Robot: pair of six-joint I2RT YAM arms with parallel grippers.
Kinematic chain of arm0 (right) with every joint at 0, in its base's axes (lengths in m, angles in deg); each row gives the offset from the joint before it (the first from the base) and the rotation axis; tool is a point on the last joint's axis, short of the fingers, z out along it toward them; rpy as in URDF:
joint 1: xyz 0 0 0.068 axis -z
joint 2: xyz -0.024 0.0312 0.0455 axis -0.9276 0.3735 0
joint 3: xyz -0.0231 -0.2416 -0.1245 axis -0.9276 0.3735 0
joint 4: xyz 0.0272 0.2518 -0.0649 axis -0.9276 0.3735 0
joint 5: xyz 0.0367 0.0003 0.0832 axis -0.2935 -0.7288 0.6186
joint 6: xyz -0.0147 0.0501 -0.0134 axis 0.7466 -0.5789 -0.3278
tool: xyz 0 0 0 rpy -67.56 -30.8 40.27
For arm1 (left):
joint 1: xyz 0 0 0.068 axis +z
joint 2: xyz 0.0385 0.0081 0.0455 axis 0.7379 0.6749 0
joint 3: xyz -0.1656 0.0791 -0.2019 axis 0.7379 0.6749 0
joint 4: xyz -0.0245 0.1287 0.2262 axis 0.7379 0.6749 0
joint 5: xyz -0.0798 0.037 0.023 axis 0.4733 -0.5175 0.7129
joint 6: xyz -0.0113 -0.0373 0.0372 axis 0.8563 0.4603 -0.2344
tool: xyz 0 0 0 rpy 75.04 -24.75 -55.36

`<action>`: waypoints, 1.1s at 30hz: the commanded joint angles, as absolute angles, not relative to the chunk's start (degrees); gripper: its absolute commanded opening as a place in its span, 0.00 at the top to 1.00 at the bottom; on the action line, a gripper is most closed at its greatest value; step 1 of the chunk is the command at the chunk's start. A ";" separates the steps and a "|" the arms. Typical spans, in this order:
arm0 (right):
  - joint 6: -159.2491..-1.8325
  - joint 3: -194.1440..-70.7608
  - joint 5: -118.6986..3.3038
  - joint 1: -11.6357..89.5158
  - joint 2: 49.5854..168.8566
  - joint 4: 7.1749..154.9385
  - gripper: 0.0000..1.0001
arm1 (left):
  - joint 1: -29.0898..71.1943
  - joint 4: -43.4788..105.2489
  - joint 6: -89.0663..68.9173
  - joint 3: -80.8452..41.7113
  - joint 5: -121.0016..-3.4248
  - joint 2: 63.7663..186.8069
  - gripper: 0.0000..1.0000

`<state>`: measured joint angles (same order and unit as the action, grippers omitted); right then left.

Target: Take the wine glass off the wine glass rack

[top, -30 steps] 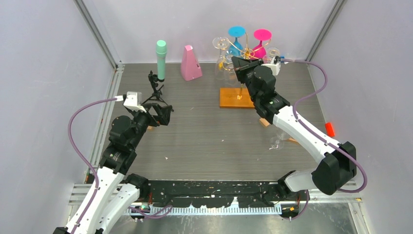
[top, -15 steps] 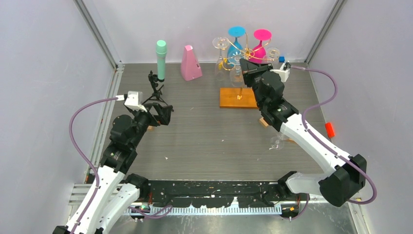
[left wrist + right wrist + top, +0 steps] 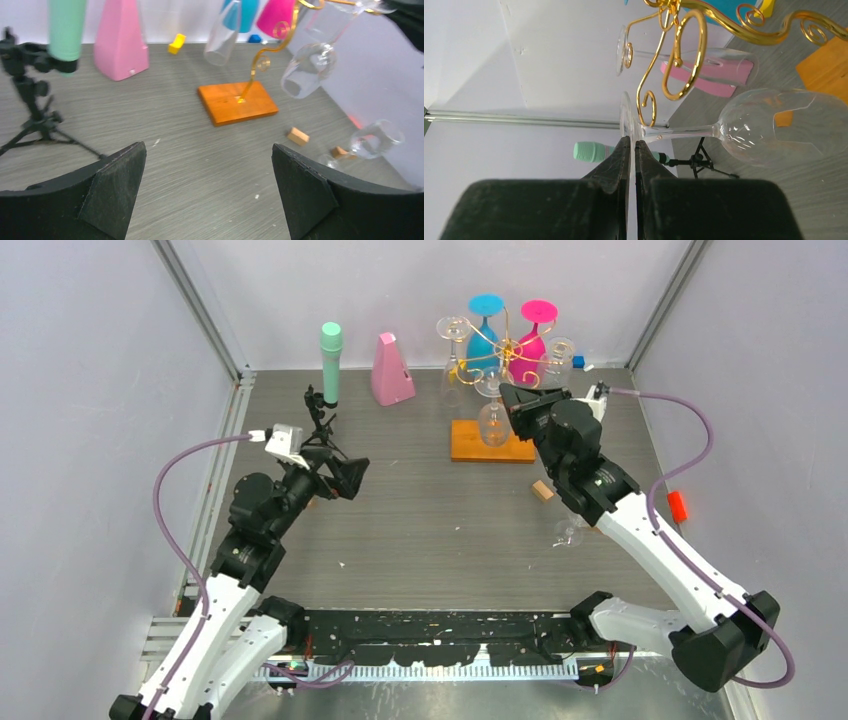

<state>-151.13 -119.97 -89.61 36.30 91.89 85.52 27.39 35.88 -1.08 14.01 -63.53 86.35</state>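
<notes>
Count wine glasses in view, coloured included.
6. On the rack: blue glass, pink glass, left clear glass, right clear glass. Held glass in the right gripper. Fallen glass on the table. Rack wires may hide more.

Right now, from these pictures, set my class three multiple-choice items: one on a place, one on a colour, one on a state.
1. Where does the pink pyramid stand? A right of the rack; B between the green tube and the rack; C in a gripper.
2. What colour is the rack's base? A black; B blue; C orange-brown.
3. The right gripper is: A shut on a clear glass's foot; B wide open; C shut on the tube.
Answers: 1 B, tube on its left, rack on its right. 2 C, seen under the pole. 3 A, its fingers pinch the foot.
</notes>
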 commanded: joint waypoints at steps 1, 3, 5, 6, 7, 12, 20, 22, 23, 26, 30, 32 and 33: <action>-153.61 -119.33 -87.09 35.99 87.75 86.26 1.00 | 27.34 22.27 3.90 14.57 -53.89 89.90 0.00; -153.86 -119.54 -84.06 35.99 86.83 86.78 1.00 | 27.34 16.45 6.47 15.25 -52.73 92.50 0.00; -153.98 -119.85 -79.76 36.04 86.40 86.79 1.00 | 27.31 9.44 9.47 16.16 -50.76 95.60 0.00; -153.75 -120.02 -77.91 36.07 86.43 86.46 1.00 | 27.29 5.29 10.51 16.32 -47.73 97.77 0.00; -153.60 -120.72 -73.80 36.07 86.66 86.40 1.00 | 27.25 0.82 11.04 16.03 -43.73 100.11 0.00; -153.87 -122.20 -58.84 36.07 87.55 85.03 1.00 | 25.73 -7.10 9.45 9.42 -28.04 113.59 0.01; -162.08 -120.77 -45.26 36.08 90.24 77.59 1.00 | 24.35 -14.52 8.75 3.71 -22.81 123.13 0.07; -163.53 -119.91 -44.20 36.07 90.32 75.59 1.00 | 23.97 -15.39 8.18 3.28 -23.08 123.41 0.08; -163.80 -119.83 -43.81 36.07 90.39 75.16 1.00 | 23.81 -15.48 7.88 2.99 -23.01 123.70 0.09; -164.74 -119.82 -42.96 36.07 91.01 74.44 1.00 | 23.50 -15.49 7.82 1.70 -21.85 124.82 0.17; -165.39 -119.77 -42.04 36.07 91.75 73.31 1.00 | 22.75 -16.37 8.75 0.31 -20.68 126.69 0.32; -165.43 -119.87 -41.71 36.07 92.16 73.18 0.99 | 22.43 -17.28 9.67 -0.26 -20.01 127.76 0.39; -165.43 -119.95 -41.61 36.07 92.55 73.21 1.00 | 22.34 -17.50 9.94 -0.57 -19.66 128.19 0.43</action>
<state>-163.35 -118.90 -44.61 36.30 92.10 79.36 23.00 -13.10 9.48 2.04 -21.92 126.33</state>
